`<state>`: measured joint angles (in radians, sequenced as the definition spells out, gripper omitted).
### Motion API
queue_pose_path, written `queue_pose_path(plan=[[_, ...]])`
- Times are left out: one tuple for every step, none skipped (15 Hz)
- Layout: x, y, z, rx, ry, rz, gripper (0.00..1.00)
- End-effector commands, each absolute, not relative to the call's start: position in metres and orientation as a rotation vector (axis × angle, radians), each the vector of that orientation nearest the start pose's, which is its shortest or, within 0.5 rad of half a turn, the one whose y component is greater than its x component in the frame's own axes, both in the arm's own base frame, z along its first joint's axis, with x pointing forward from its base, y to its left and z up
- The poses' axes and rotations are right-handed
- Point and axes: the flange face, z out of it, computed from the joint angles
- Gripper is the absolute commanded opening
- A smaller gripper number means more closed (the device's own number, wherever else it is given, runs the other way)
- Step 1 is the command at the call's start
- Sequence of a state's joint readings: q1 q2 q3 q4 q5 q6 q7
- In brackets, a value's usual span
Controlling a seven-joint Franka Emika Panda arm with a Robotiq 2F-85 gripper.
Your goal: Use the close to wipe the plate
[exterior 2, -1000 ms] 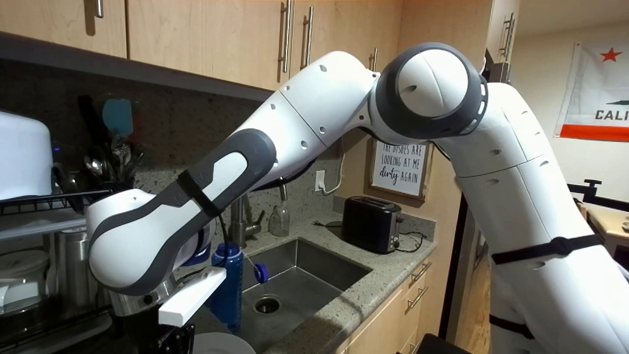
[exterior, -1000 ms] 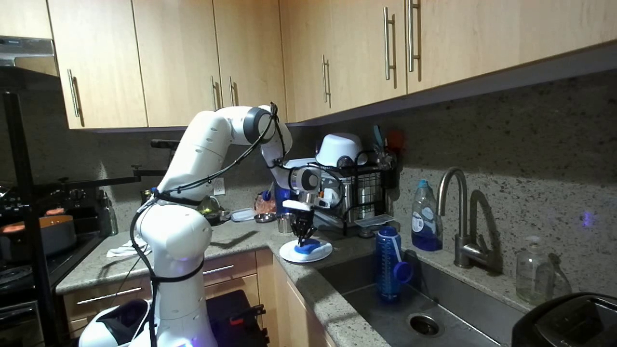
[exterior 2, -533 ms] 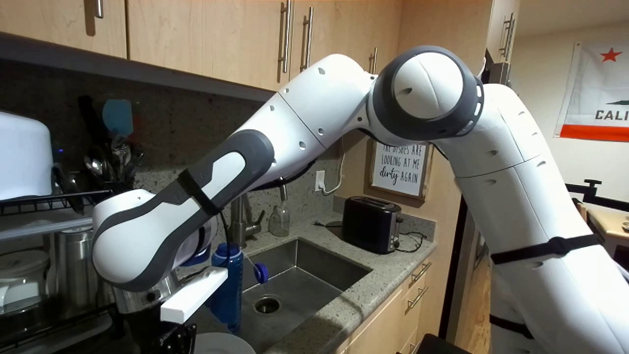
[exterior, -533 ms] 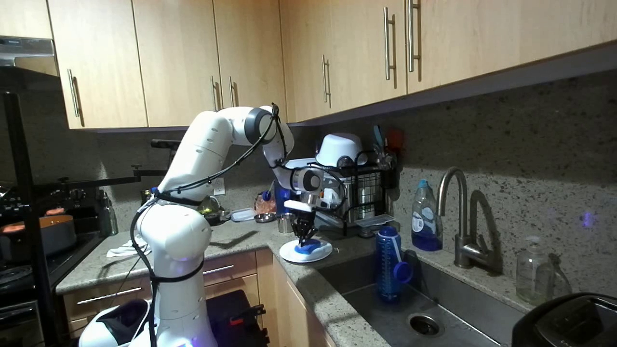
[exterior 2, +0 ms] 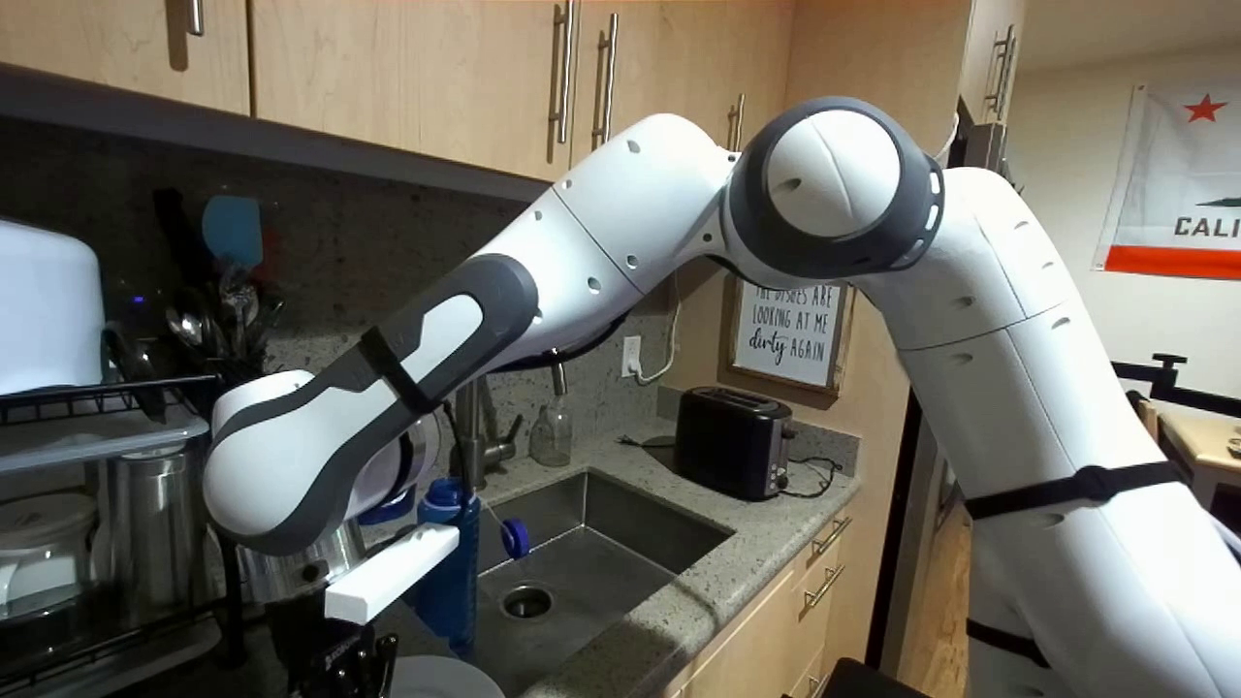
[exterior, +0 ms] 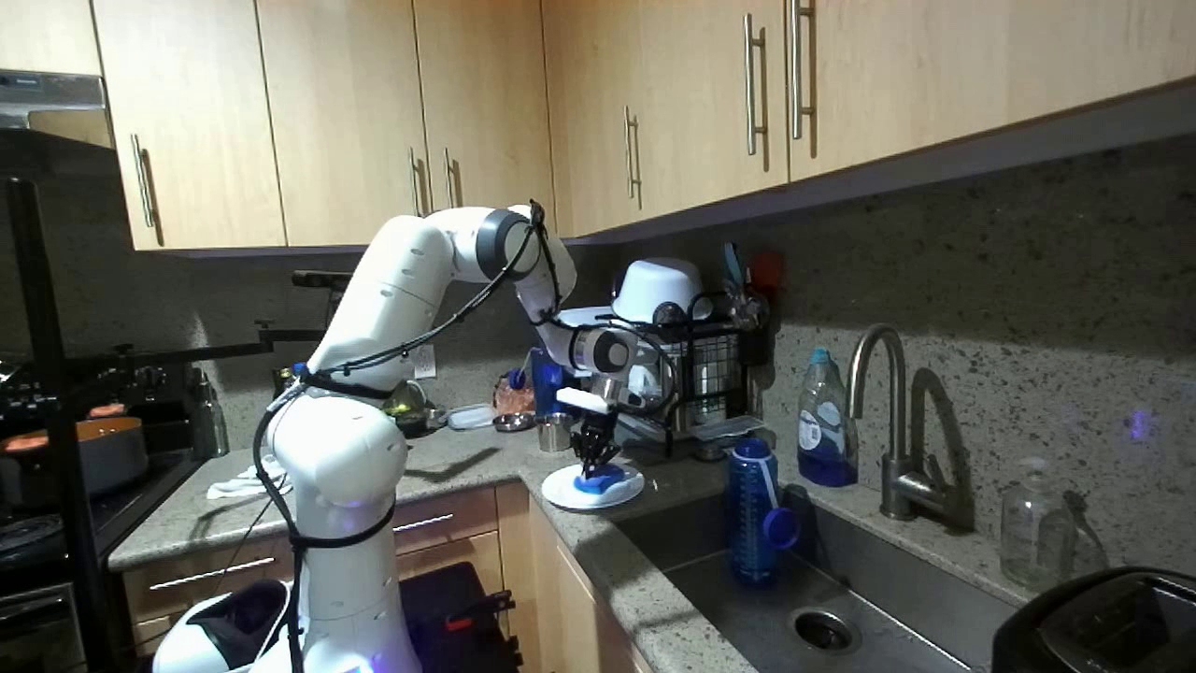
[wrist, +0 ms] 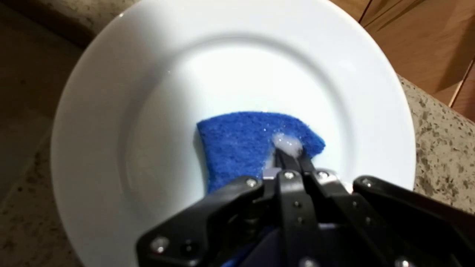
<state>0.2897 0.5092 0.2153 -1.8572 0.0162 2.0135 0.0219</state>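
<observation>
blue cloth [wrist: 233, 144] on white plate [wrist: 237, 81], gripper [wrist: 291, 157] on top
jaws closed, tips in foam [wrist: 286, 142] on cloth; can't tell if pinching it. sink [exterior: 729, 617] just beside plate.

The sponge [wrist: 235, 146] lies on the plate [wrist: 386, 111] under the gripper [wrist: 295, 161]. In an exterior view the plate rests on the counter [exterior: 467, 479] left of the sink [exterior: 738, 628], before the dish rack [exterior: 707, 369], which bears a bowl [exterior: 659, 292]. A water bottle [exterior: 750, 512] stands in the sink; behind the sink, left to right, are the soap bottle [exterior: 822, 425], the tap [exterior: 897, 488] and a glass bottle [exterior: 1035, 531].
</observation>
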Motion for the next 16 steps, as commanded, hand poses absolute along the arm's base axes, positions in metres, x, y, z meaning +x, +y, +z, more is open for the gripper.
queue_pose_path(plan=[[0.531,0.276,0.214,-2.952,-0.695,0.603,0.01],[0.531,0.275,0.214,-2.95,-0.689,0.604,0.01],[0.531,0.273,0.213,-2.949,-0.683,0.604,0.01],[0.531,0.273,0.213,-2.949,-0.679,0.604,0.01],[0.531,0.272,0.214,-2.95,-0.675,0.603,0.01],[0.531,0.27,0.214,-2.951,-0.671,0.602,0.01],[0.531,0.269,0.214,-2.951,-0.666,0.602,0.01],[0.531,0.268,0.214,-2.951,-0.661,0.602,0.01],[0.531,0.266,0.214,-2.952,-0.655,0.603,0.01],[0.532,0.264,0.214,-2.953,-0.65,0.602,0.01],[0.532,0.262,0.214,-2.954,-0.644,0.602,0.01],[0.532,0.26,0.214,-2.953,-0.636,0.601,0.01],[0.532,0.258,0.214,-2.953,-0.629,0.601,0.01],[0.532,0.255,0.214,-2.953,-0.621,0.602,0.01],[0.532,0.253,0.214,-2.953,-0.614,0.602,0.01],[0.531,0.251,0.213,-2.953,-0.606,0.603,0.01]])
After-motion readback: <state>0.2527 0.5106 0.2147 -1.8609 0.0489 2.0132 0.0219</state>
